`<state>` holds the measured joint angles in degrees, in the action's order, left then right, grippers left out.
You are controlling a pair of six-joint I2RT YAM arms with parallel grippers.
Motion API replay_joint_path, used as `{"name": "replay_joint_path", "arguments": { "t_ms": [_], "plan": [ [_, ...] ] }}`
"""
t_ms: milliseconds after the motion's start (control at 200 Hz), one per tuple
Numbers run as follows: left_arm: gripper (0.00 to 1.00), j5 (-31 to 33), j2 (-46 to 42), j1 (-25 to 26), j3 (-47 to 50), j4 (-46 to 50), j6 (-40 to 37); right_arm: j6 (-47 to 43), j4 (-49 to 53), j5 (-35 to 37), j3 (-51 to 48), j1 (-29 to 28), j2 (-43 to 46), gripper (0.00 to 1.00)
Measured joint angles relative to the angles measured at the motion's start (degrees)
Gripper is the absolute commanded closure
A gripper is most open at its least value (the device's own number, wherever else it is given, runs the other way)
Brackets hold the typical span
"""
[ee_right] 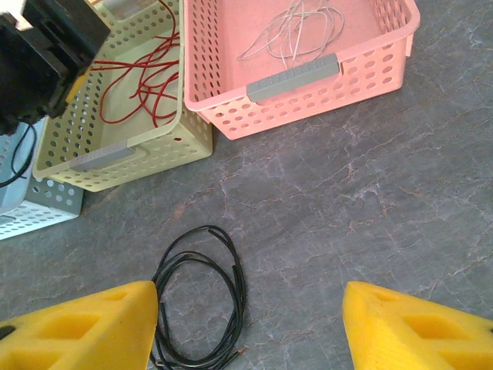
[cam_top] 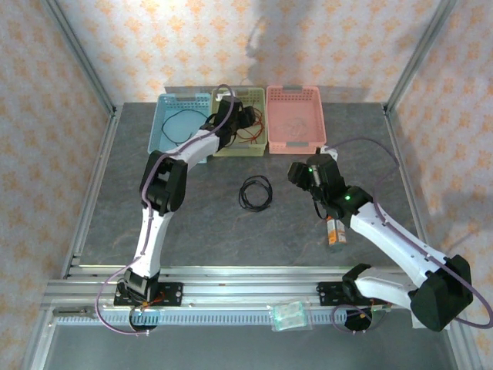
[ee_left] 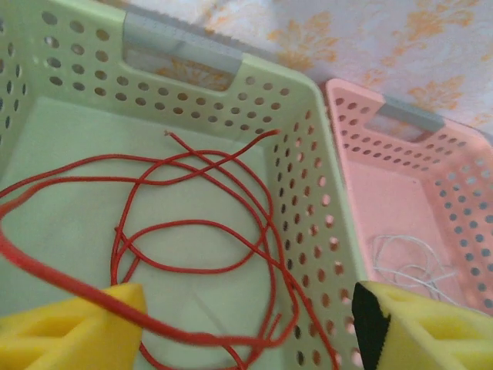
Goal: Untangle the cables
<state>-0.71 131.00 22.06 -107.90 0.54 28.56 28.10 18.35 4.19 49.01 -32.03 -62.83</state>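
Farthest left, the blue basket (cam_top: 158, 116) holds a thin black cable (cam_top: 182, 122) in a loose loop. Next to it is the green basket (ee_left: 192, 100), and my left gripper (ee_left: 250, 308) hangs over its inside with the yellow fingers (ee_left: 69, 324) well apart, clamped on nothing. The red cable (ee_left: 200, 223) sprawls in open loops on that basket's floor, and one blurred strand of it crosses the pad of the finger on the left. Out on the grey table (cam_top: 208, 223), in front of the baskets and between my two arms, a black coil (ee_right: 204, 301) lies in a few rounds. To the right the pink basket (ee_right: 308, 100) touches the green one, with a whitish cable (ee_right: 296, 31) loosely piled inside. My right gripper (ee_right: 250, 308) hovers above the table just right of the black coil, jaws spread wide and empty.
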Motion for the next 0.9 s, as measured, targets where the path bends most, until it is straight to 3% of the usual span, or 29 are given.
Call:
{"name": "replay_joint_path", "arguments": {
  "t_ms": [195,511,766,901],
  "plan": [
    [0.06,4.2,-9.7,2.4,5.0,3.2,0.0,-0.3,0.3,1.0,-0.4,0.0,0.0,0.35],
    [0.06,2.1,-26.0,3.4,24.2,2.5,-0.2,-3.4,1.4,0.3,-0.7,0.0,-1.0,0.42],
    [0.07,-3.4,-38.5,5.0,40.9,0.3,-1.6,-7.1,2.4,-4.9,-0.6,0.0,-9.2,0.59],
    [0.14,-3.7,-45.8,5.7,50.6,-0.6,-1.1,-7.8,2.8,-7.0,1.0,-0.3,-13.0,0.69]
  ]
}}
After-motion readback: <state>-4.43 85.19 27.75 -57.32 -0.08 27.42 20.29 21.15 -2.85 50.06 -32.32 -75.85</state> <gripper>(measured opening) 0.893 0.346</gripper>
